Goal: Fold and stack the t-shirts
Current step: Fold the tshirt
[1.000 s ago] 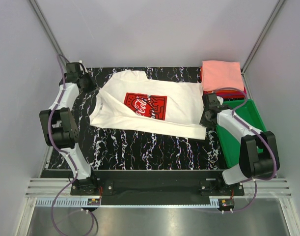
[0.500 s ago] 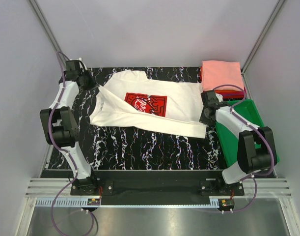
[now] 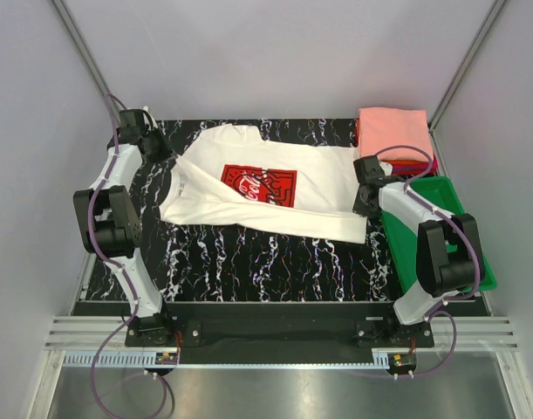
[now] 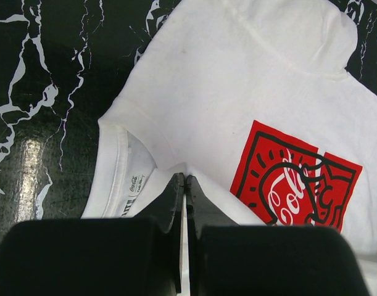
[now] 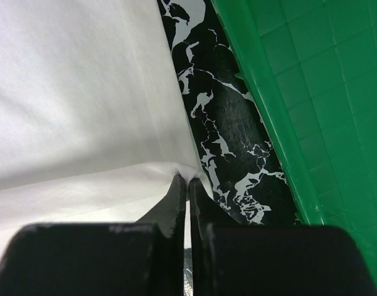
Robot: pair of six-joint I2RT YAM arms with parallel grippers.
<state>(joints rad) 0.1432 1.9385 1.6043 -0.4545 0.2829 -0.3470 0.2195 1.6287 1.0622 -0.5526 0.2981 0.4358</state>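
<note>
Marble table (image 3: 249, 262): cream tee (image 3: 329, 176), seemingly half-folded

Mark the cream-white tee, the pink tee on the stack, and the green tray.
cream-white t-shirt (image 3: 327, 192): top external view, plain body cloth near the hem.
salmon-pink t-shirt (image 3: 392, 133): top external view, middle of its folded top face.
green tray (image 5: 318, 92): right wrist view, bare gridded inside surface.

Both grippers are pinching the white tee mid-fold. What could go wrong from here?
The left gripper and right gripper each pinch only a thin edge of the white tee at the tips, so the cloth may slip out. The right gripper also sits close beside the green tray; a sideways swing might catch its rim.
</note>
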